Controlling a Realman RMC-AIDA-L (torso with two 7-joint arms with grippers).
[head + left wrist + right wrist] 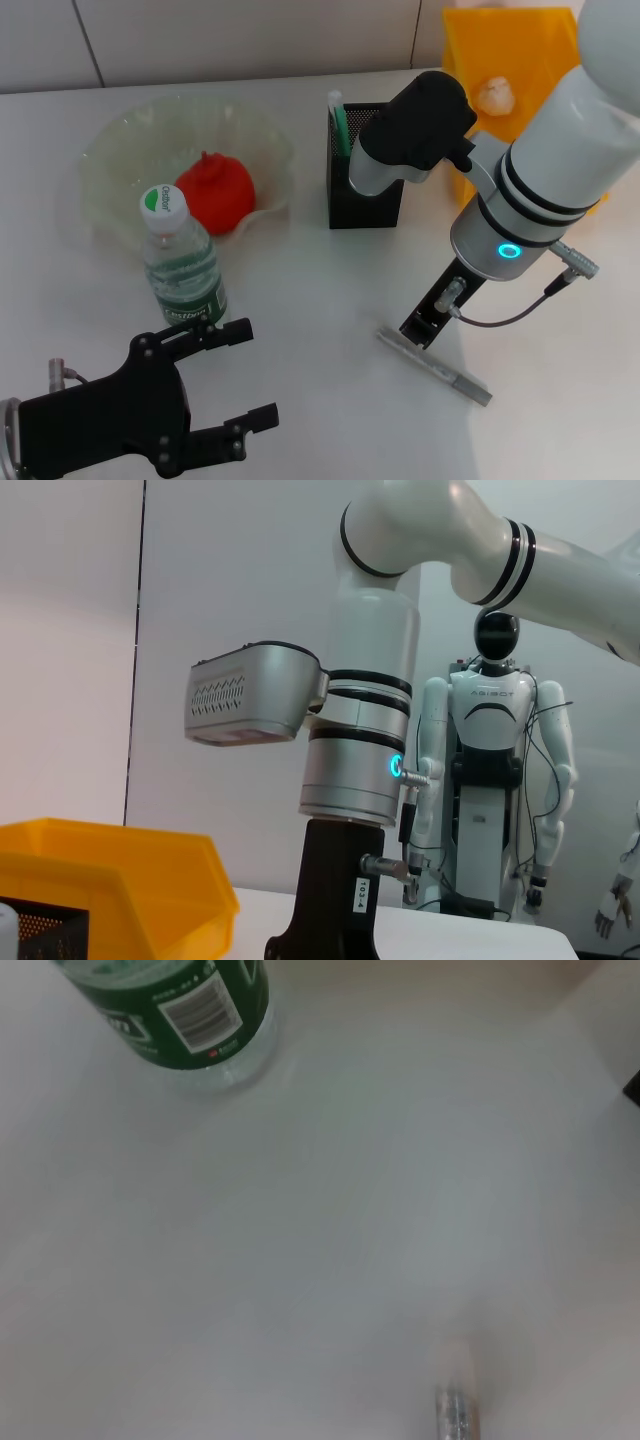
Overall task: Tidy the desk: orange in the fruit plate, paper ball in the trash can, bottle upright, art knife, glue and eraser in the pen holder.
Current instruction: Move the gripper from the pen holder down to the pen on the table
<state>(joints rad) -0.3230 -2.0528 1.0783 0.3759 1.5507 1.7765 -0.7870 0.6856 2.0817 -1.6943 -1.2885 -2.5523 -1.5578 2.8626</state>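
**Reaching down over the art knife, most of the desk already sorted**

Hanging low over the white surface [300, 300], the right gripper [428, 322] points down at one end of the art knife [434, 366], a grey bar lying flat in front of the pen holder [365, 165]. Whether its fingers are parted or closed, and whether they hold anything, cannot be told; the right wrist view shows only bare surface, the foot of the bottle [175, 1015] and a small metallic tip at the frame's edge.

The left gripper [235, 385] sits near the front edge on the robot's left, its two black fingers spread wide and holding nothing, just in front of the bottle [180, 260], which stands upright with its white cap on.

The orange [215, 192] rests inside the fruit plate [120, 140], behind the bottle. The paper ball [495, 95] lies in the trash can [520, 50] at the far right. A green-and-white stick stands in the pen holder, beside the trash can.
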